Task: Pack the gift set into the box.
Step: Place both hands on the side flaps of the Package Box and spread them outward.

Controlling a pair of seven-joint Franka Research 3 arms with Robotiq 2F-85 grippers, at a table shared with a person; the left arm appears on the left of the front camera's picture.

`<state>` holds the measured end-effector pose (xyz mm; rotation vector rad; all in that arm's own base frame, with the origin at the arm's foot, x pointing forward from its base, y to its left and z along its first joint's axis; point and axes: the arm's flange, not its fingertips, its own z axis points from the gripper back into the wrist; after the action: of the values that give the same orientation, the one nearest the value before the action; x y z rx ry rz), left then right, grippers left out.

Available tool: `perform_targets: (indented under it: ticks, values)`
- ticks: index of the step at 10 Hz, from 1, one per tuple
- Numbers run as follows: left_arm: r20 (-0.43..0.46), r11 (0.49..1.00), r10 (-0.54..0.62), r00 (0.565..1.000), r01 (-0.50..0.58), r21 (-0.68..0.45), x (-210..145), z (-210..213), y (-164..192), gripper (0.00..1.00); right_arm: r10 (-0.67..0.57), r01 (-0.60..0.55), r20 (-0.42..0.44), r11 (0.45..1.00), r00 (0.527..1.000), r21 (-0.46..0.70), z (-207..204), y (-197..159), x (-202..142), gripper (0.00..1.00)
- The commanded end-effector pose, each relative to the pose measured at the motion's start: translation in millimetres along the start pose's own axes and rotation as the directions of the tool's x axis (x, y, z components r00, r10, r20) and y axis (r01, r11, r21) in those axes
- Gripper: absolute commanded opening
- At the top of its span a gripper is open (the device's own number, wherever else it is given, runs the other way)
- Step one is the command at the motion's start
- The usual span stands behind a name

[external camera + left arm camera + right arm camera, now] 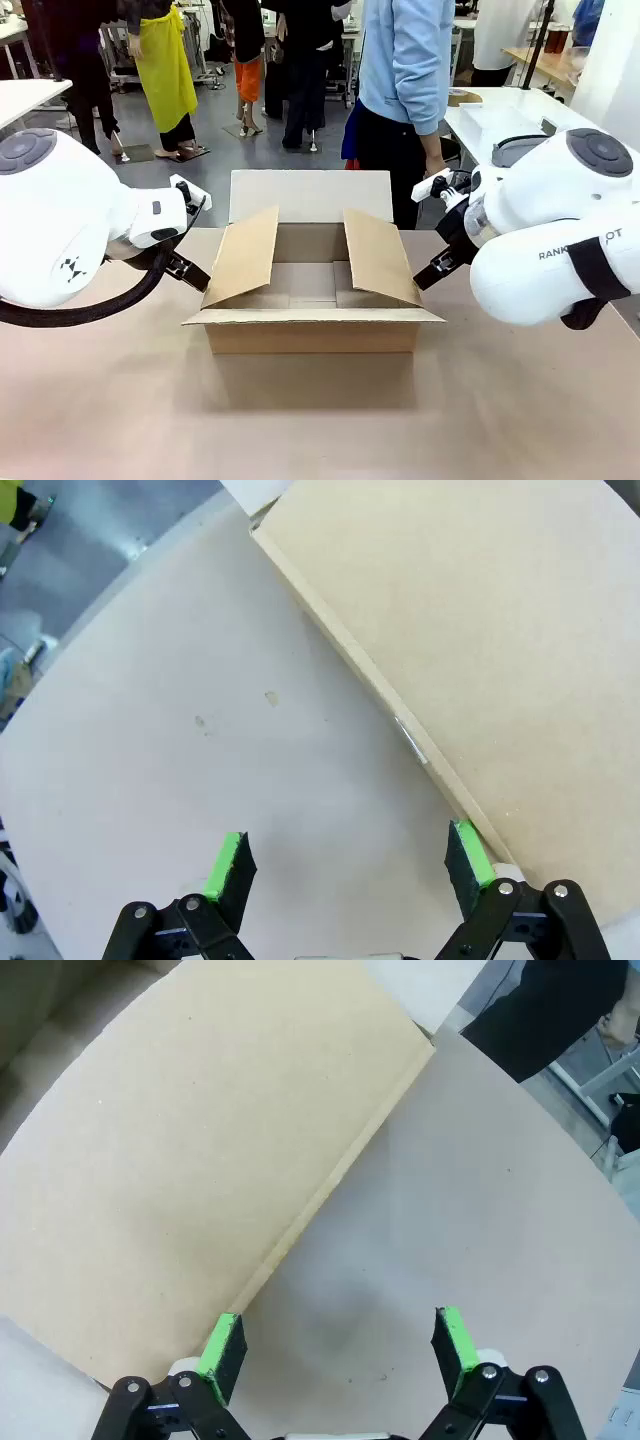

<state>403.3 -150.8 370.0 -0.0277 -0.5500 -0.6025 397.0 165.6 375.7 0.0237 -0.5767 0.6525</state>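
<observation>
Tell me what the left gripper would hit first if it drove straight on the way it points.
The left gripper would most likely meet the table between its open fingers. One finger lines up with the edge of the box flap and might clip that first; depth is unclear.

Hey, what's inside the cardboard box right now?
Inside the box, bare cardboard floor shows, nothing on it. The front wall hides the floor's near strip, and the inward-tilted side flaps cover its ends.

Left pincer (350, 852) spread wide, box flap (500, 630) beside one finger, table (180, 740) beneath
</observation>
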Motion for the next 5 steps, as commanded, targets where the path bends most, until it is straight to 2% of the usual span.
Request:
perform_targets:
  ticks: [1,5]
  values:
    - [0.001,1.0,0.0,1.0,0.0,0.0,0.1,0.2,0.0,1.0,0.0,0.0,0.0,1.0,1.0,0.0,0.0,0.0,0.0,1.0]
    - [0.001,1.0,0.0,1.0,0.0,0.0,0.1,0.2,0.0,1.0,0.0,0.0,0.0,1.0,1.0,0.0,0.0,0.0,0.0,1.0]
